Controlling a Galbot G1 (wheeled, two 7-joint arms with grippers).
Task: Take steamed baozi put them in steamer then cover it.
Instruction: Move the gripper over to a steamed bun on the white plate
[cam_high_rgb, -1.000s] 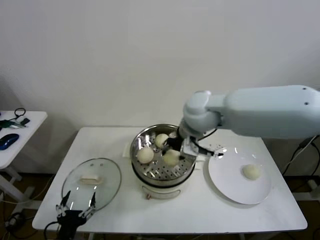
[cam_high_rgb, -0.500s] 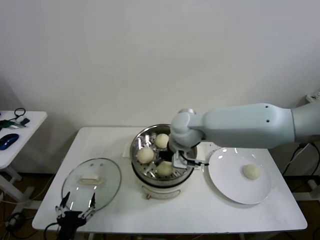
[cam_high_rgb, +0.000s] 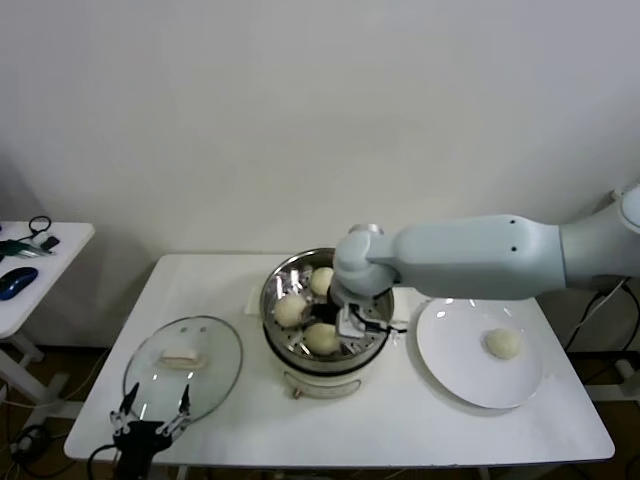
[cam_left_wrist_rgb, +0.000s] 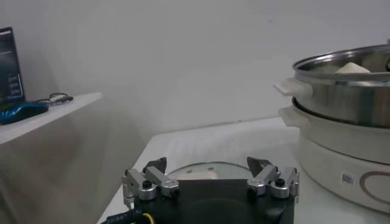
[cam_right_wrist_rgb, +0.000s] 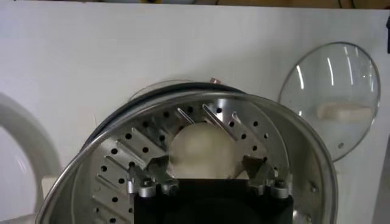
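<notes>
The steamer (cam_high_rgb: 300, 363) stands mid-table with three steamed baozi on its perforated tray: one at the back (cam_high_rgb: 320, 281), one at the left (cam_high_rgb: 290, 310), one at the front (cam_high_rgb: 322, 338). My right gripper (cam_high_rgb: 343, 325) reaches down into the pot and is open. In the right wrist view the front baozi (cam_right_wrist_rgb: 203, 149) lies on the tray (cam_right_wrist_rgb: 131, 155) between the spread fingers of the right gripper (cam_right_wrist_rgb: 207, 165). Another baozi (cam_high_rgb: 503, 344) rests on the white plate (cam_high_rgb: 450, 365). My left gripper (cam_high_rgb: 152, 412) waits open at the table's front left.
The glass lid (cam_high_rgb: 185, 365) lies flat on the table left of the steamer, just beyond the left gripper (cam_left_wrist_rgb: 210, 165), and also shows as the lid (cam_right_wrist_rgb: 332, 97) in the right wrist view. A small side table (cam_high_rgb: 40, 250) with odd items stands far left.
My right arm swung left and lowered a baozi onto the front of the steamer tray, then its jaws opened and let the bun go. The left arm has not moved.
</notes>
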